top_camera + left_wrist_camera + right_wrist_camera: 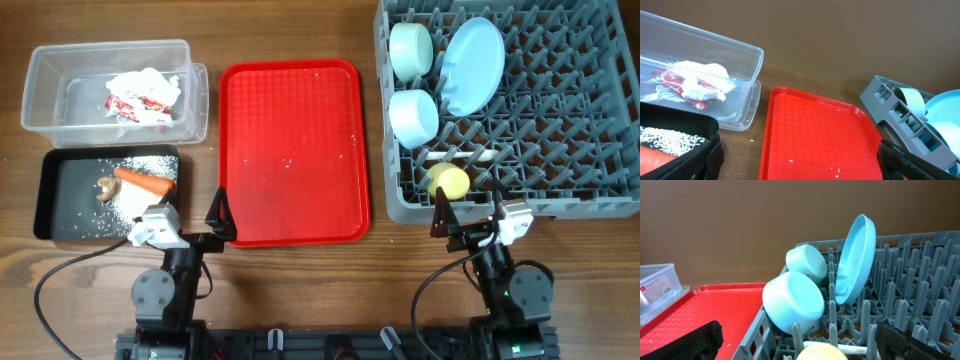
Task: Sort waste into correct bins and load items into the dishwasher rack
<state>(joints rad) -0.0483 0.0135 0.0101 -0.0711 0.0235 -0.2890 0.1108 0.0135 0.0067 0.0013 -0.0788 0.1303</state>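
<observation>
The clear tub (40, 80) holds crumpled white paper with a red-printed wrapper (145, 97), also in the left wrist view (695, 85). The black tray (55, 205) holds the orange carrot (145, 183), rice grains (150, 165) and a brown scrap (106, 187). The grey rack (560, 120) holds the light-blue plate (473, 65), two bowls (411, 48) (414, 115), the yellow cup (448, 181) and the white spoon (470, 156). My left gripper (200, 215) is open and empty at the red tray's front left corner. My right gripper (468, 215) is open and empty at the rack's front edge.
The flat red serving tray (290, 150) lies between the bins and the rack, with a few stray rice grains (790, 161) on it. Bare wooden table (300, 30) surrounds everything. Both arm bases sit at the table's front edge.
</observation>
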